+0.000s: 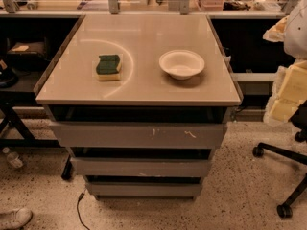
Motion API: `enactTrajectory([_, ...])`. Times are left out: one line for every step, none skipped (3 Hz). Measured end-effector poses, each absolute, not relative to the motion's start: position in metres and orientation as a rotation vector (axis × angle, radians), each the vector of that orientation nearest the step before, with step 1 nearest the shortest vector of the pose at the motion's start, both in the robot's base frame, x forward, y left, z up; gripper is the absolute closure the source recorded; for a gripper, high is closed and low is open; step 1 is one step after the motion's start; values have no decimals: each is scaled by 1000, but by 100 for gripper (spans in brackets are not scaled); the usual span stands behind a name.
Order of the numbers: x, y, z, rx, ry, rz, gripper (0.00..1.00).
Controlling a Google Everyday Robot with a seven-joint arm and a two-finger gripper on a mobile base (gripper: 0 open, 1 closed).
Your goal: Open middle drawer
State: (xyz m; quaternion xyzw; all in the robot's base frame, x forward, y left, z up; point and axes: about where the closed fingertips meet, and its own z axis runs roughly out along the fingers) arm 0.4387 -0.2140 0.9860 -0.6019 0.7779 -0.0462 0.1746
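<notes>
Note the sponge (109, 67) on the left of the cabinet top (144, 37), set back from the front edge and clear of the work. Locate the middle drawer (141, 166) below, second of three grey fronts, apparently closed, with no handle. The bowl (182, 63) rests right of centre. The gripper (290, 92) hangs at the right edge, well apart from the drawer; it is released.

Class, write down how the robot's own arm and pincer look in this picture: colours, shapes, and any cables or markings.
Only a little shows, at the right edge. The arm is a smooth, rounded white shell, cut off by the frame. Below it, at mid-height, the pincer is pale yellow and blocky, made of flat-sided pieces. No cables or markings can be made out on either.
</notes>
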Motion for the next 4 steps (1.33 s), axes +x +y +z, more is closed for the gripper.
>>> enactTrajectory([439, -214, 990, -1698, 2194, -150, 0])
enactTrajectory([422, -207, 961, -1710, 2219, -89, 0])
enactTrajectory([389, -185, 902, -1708, 2235, 75, 0])
enactTrajectory([359, -163, 829, -1747, 2271, 262, 0])
